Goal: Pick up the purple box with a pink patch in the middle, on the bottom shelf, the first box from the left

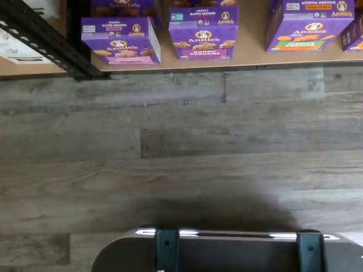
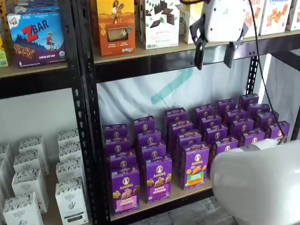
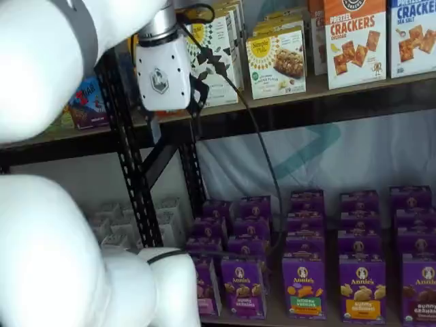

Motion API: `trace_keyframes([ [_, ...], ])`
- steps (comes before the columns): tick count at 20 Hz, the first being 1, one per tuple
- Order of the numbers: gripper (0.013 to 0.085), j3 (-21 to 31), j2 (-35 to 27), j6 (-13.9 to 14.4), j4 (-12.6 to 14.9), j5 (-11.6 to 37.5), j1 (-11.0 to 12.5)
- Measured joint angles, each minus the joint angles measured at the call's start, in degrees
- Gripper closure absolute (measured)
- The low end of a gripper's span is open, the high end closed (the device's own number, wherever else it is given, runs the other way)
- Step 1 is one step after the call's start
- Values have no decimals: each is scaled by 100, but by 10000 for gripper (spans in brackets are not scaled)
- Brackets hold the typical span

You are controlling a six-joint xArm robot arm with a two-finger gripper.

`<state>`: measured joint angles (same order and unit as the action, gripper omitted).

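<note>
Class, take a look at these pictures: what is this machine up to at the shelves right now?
A white robot arm stands in front of store shelves. Its gripper hangs up by the upper shelf with its two black fingers apart, holding nothing. Its target, the purple box with the pink band, stands untouched at the front left of the bottom shelf, beside other purple boxes. So the pick has not yet begun; the gripper is well above the box.

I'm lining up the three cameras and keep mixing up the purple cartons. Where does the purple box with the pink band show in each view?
Wrist view: the purple box stands at the bottom shelf's front edge, beside the black upright.
Shelf view: front of the row nearest the black upright.
Shelf view: mostly hidden behind the white arm; only a sliver shows.
Shared landmark: the carton with the green-and-orange band.
</note>
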<state>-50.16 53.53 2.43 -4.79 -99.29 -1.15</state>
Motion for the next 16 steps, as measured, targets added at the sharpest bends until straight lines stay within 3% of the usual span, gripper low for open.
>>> trace_keyframes([
  [5,130,563,76,270,342,490,-338],
  [12,130,1310,-32,554,519,1175,-622],
  [16,130,2069,40,545,373,2254,-626],
])
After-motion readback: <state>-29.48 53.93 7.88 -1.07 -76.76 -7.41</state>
